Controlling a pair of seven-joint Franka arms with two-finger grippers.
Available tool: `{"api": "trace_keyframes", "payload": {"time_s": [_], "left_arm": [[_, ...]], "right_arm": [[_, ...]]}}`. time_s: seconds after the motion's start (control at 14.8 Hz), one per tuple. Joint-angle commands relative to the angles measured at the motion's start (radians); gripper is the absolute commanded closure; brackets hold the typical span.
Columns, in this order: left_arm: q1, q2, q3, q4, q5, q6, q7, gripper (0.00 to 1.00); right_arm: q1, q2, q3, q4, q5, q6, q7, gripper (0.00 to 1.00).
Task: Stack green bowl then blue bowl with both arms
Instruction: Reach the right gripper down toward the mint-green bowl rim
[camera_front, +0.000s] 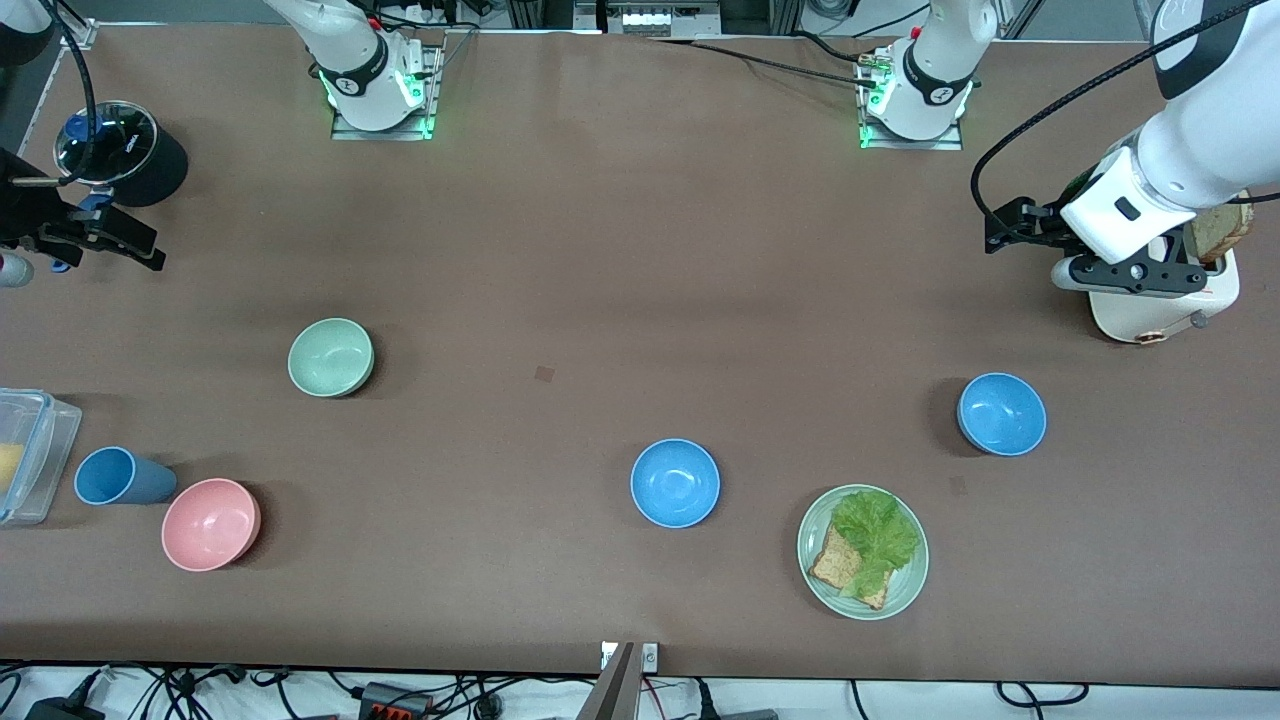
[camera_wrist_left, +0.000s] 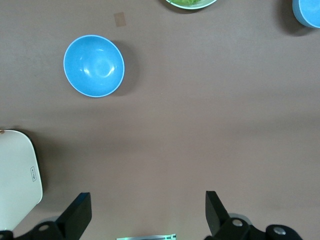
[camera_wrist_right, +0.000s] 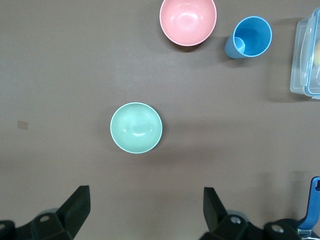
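The green bowl (camera_front: 331, 357) sits upright toward the right arm's end of the table; it also shows in the right wrist view (camera_wrist_right: 136, 127). One blue bowl (camera_front: 675, 483) sits mid-table near the front camera, another blue bowl (camera_front: 1001, 414) toward the left arm's end. Both show in the left wrist view, the end one (camera_wrist_left: 94, 66) and the middle one (camera_wrist_left: 307, 12). My left gripper (camera_front: 1130, 272) hangs open and empty over the table beside the toaster. My right gripper (camera_front: 120, 238) is open and empty over the table's right-arm end (camera_wrist_right: 146, 210).
A pink bowl (camera_front: 211, 524), a blue cup (camera_front: 120, 477) and a clear container (camera_front: 25, 455) lie nearer the camera than the green bowl. A green plate (camera_front: 905, 590) with lettuce and toast sits between the blue bowls. A white toaster (camera_front: 1165, 305) and a black jar (camera_front: 150, 165) stand at the table's ends.
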Motion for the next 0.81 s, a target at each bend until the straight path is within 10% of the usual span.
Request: {"api": "trace_keyframes", "payload": {"time_s": [0.0, 0.74], "left_arm": [[0.019, 0.014, -0.001, 0.031, 0.018, -0.013, 0.004, 0.0], [0.019, 0.02, -0.01, 0.028, 0.015, -0.036, 0.003, 0.0]], "right_arm": [[-0.012, -0.026, 0.005, -0.026, -0.01, 0.005, -0.013, 0.0], [-0.017, 0.148, 0.005, -0.028, -0.015, 0.105, -0.013, 0.0]]}}
